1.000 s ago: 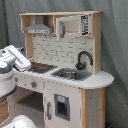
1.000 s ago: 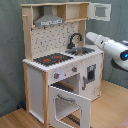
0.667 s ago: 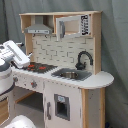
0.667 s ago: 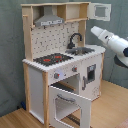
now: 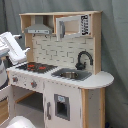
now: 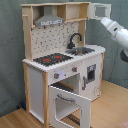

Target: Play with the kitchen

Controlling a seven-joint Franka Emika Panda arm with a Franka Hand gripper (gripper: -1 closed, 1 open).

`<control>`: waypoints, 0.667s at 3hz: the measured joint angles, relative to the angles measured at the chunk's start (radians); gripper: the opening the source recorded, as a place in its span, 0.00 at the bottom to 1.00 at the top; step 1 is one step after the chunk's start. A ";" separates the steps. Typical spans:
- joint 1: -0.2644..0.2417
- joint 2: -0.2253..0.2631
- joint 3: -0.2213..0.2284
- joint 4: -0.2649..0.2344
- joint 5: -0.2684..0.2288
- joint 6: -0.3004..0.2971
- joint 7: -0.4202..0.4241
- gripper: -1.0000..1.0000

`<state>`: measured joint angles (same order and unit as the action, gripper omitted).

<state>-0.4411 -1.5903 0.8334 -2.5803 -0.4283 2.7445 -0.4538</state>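
Toy kitchen [image 6: 60, 65] with oven door [image 6: 70, 105] open, no readable writing, gripper state unclear

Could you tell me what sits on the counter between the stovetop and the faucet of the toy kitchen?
The sink lies between the stovetop and the faucet, sunk into the counter; this shows in both exterior views.

The robot arm [image 6: 116, 31] is white and rounded, with dark bands at its joints.
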 joint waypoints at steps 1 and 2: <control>0.033 -0.019 -0.039 0.016 -0.046 -0.092 0.051 1.00; 0.057 -0.022 -0.058 0.031 -0.099 -0.160 0.111 1.00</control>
<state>-0.3841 -1.6119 0.7758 -2.5493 -0.5271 2.5841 -0.3428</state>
